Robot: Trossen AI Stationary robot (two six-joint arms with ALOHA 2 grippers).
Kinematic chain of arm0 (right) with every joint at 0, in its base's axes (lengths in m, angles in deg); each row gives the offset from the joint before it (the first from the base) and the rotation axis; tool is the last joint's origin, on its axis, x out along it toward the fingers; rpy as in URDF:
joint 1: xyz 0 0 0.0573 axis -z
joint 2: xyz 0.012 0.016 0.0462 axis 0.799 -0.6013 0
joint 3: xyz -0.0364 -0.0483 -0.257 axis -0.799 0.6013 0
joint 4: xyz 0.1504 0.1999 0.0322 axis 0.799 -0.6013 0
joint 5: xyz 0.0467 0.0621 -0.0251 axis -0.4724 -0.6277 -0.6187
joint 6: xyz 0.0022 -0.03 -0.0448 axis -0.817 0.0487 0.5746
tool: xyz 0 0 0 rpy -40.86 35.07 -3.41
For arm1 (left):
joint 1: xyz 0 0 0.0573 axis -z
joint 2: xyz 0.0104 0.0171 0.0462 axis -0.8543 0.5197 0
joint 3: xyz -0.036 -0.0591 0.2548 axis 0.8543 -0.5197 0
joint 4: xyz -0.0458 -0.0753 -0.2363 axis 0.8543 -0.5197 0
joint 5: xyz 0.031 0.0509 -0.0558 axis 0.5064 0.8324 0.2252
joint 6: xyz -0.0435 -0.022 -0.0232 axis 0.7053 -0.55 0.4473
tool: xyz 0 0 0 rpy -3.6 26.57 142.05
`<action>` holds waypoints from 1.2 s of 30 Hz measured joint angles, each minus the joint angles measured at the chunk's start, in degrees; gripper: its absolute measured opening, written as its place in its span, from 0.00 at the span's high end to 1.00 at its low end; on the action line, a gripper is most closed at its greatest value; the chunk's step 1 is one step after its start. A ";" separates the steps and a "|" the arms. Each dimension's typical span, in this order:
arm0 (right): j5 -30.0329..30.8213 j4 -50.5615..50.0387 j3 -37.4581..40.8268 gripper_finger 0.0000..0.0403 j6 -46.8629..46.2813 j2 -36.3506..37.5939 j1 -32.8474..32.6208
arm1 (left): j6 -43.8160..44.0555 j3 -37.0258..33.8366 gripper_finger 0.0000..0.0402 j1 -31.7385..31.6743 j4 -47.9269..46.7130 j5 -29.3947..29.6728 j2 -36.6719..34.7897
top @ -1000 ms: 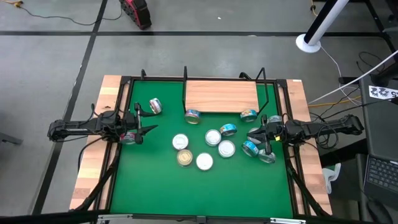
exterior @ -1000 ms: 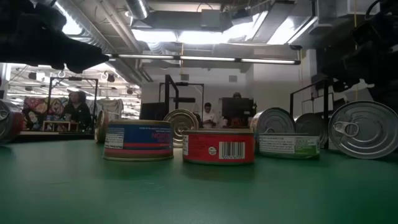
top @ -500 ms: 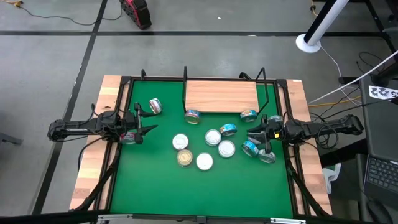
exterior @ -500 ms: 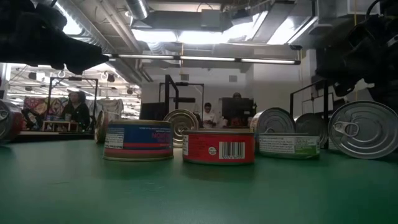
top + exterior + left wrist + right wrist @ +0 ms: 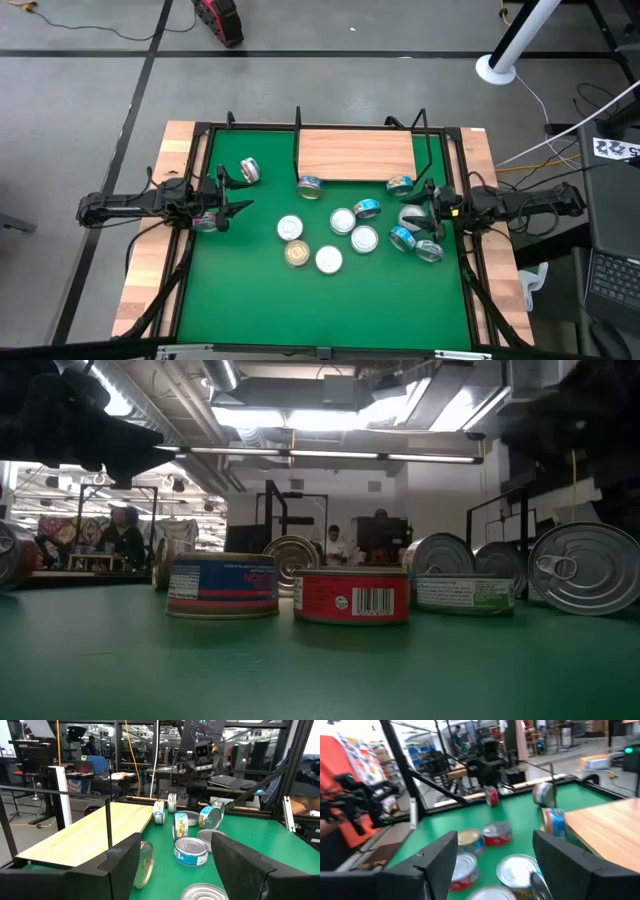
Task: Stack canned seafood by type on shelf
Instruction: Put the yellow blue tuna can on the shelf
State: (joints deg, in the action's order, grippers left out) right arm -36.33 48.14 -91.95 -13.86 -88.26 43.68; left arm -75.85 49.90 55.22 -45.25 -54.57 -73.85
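The right end effector [image 5: 428, 211] is rising high over the right edge of the green mat [image 5: 250, 300], its two dark fingers [image 5: 437, 857] standing apart with nothing between them. Just in front of it, a silver-lidded flat tin [image 5: 412, 213] is lying on the mat, and two more round tins, one teal-labelled [image 5: 402, 238] and one showing its silver lid [image 5: 429, 252], are resting just beside it on the near side. Another teal-sided tin [image 5: 399, 184] is standing at the front edge of the light-wood shelf board with black wire rails [image 5: 356, 153], a little farther out from those fingers.

Across the counter, the left end effector [image 5: 226, 196] is waiting at the mat's left edge, its fingers [image 5: 120, 860] also spread wide and empty. A red-labelled tin [image 5: 206, 222] is lying right under its wrist, and a tilted silver tin [image 5: 249, 171] is sitting just beyond it toward the shelf.

Between the two arms, a loose cluster of flat tins [image 5: 340, 221] is spreading over the middle of the mat, among them a gold-lidded one [image 5: 296, 255]. From table height, a blue-labelled tin [image 5: 222, 585] and a red tin with a barcode [image 5: 351, 596] are lying flat side by side. One teal tin [image 5: 310, 185] is resting against the shelf's front left corner. The shelf board itself is carrying no tins.
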 joint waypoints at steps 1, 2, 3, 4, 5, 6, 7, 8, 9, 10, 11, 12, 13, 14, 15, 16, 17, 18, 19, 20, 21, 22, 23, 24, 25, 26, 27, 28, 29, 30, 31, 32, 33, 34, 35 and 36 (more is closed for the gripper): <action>-0.46 0.05 -0.82 0.36 -0.01 -0.49 -0.03 | 0.00 0.00 0.40 0.00 0.00 0.02 0.00; -1.02 -0.09 -1.74 0.36 -0.01 -1.15 -0.08 | 0.00 0.00 0.40 0.00 0.02 0.00 0.00; -1.40 -0.98 -2.78 0.37 -0.04 -2.05 -0.08 | 0.02 0.00 0.40 0.00 0.00 0.00 0.00; -1.74 -2.43 -3.95 0.37 -0.01 -3.02 -0.06 | 0.02 0.00 0.40 0.00 0.00 0.00 0.00; -1.76 -4.24 -5.18 0.38 -0.06 -3.99 -0.07 | 0.06 0.00 0.40 0.00 0.02 0.02 0.00; -1.76 -6.19 -6.57 0.38 -0.58 -5.16 -0.06 | 0.07 0.00 0.40 0.00 0.00 0.00 0.00; -1.76 -8.53 -8.18 0.39 -1.05 -6.37 -0.06 | 0.09 0.00 0.40 0.00 0.01 0.01 0.00; -1.77 -10.81 -9.78 0.39 -1.57 -7.68 -0.06 | 0.09 0.00 0.40 0.00 0.02 0.00 0.00; -1.77 -13.39 -11.39 0.39 -2.37 -9.19 -0.06 | 0.09 0.00 0.40 0.00 0.00 0.00 0.00; -1.80 -16.36 -13.07 0.39 -3.06 -10.67 -0.06 | 0.09 0.00 0.40 0.00 0.00 0.00 0.00; -2.11 -19.07 -14.73 0.39 -4.04 -12.27 -0.06 | 0.09 0.00 0.40 0.00 0.02 0.00 0.00; -2.77 -21.68 -16.44 0.39 -4.93 -13.98 -0.06 | 0.09 0.00 0.40 0.00 0.00 0.02 0.00; -3.46 -24.00 -18.16 0.39 -5.51 -15.75 -0.06 | 0.09 0.00 0.40 0.00 0.00 0.00 0.00; -4.23 -26.58 -19.93 0.39 -6.19 -17.52 -0.06 | 0.11 0.00 0.40 0.00 0.01 0.01 0.00; -5.10 -29.16 -21.67 0.39 -6.87 -19.26 -0.06 | 0.10 0.00 0.40 0.00 0.00 0.00 0.00; -5.81 -31.69 -23.38 0.40 -7.39 -21.06 -0.06 | 0.10 0.00 0.40 0.00 0.00 0.00 0.00; -6.68 -34.19 -25.14 0.40 -8.02 -22.78 -0.06 | 0.11 0.00 0.40 0.00 0.00 0.00 0.00; -7.13 -36.45 -26.84 0.40 -8.52 -24.43 -0.06 | 0.09 0.00 0.40 0.00 0.00 0.00 0.00; -7.59 -38.74 -28.53 0.40 -8.78 -26.19 -0.06 | 0.09 0.00 0.40 0.00 0.00 0.00 0.00; -7.82 -40.87 -30.12 0.40 -8.95 -28.15 -0.04 | 0.09 0.00 0.40 0.00 0.00 0.00 0.00; -7.80 -42.85 -31.65 0.40 -9.01 -30.04 -0.06 | 0.09 0.00 0.40 0.00 0.00 0.00 0.00; -7.81 -44.86 -33.08 0.40 -9.02 -31.83 -0.06 | 0.09 0.00 0.40 0.00 0.00 0.00 0.00; -7.82 -46.92 -34.52 0.40 -9.04 -33.60 -0.04 | 0.09 0.00 0.40 0.00 0.00 0.00 0.00; -7.80 -48.81 -35.77 0.40 -9.09 -35.26 -0.04 | 0.09 0.00 0.40 0.00 0.00 0.00 0.00; -7.80 -50.39 -37.03 0.40 -9.75 -36.97 -0.04 | 0.09 0.00 0.40 0.00 0.00 0.00 0.00; -7.80 -51.82 -38.17 0.40 -10.55 -38.67 -0.04 | 0.09 0.00 0.40 0.00 0.00 0.00 0.00; -7.82 -53.42 -39.17 0.40 -11.62 -40.31 -0.04 | 0.09 0.00 0.40 0.00 0.00 0.02 0.00; -7.81 -54.87 -39.96 0.40 -12.88 -41.94 -0.04 | 0.09 0.00 0.40 0.00 -0.02 0.00 0.00; -7.81 -56.04 -40.68 0.40 -14.00 -43.49 -0.04 | 0.09 0.00 0.40 0.00 -0.02 0.00 0.00; -7.81 -57.13 -41.36 0.40 -15.05 -44.99 -0.04 | 0.09 0.00 0.40 0.00 -0.02 0.00 0.00; -7.82 -58.22 -41.89 0.40 -16.17 -46.37 -0.04 | 0.09 0.00 0.40 0.00 -0.02 0.02 0.00; -7.80 -59.21 -42.25 0.40 -17.27 -47.75 -0.04 | 0.09 0.00 0.40 0.00 -0.03 0.00 0.00; -7.80 -59.98 -42.52 0.40 -18.10 -49.08 -0.04 | 0.09 0.00 0.40 0.00 -0.02 0.01 0.00; -7.81 -60.66 -42.67 0.40 -18.94 -50.32 -0.04 | 0.09 0.00 0.40 -0.01 -0.02 0.01 0.00; -7.83 -61.21 -42.67 0.40 -19.32 -51.40 -0.04 | 0.09 0.00 0.40 0.00 -0.04 0.00 0.00; -7.85 -61.68 -42.68 0.40 -19.46 -52.51 -0.04 | 0.09 0.00 0.40 0.00 -0.04 0.00 0.00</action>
State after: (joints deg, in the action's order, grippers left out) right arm -44.18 -13.54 -134.63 -33.32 -140.77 43.65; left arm -75.77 49.90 55.22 -45.30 -54.57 -73.85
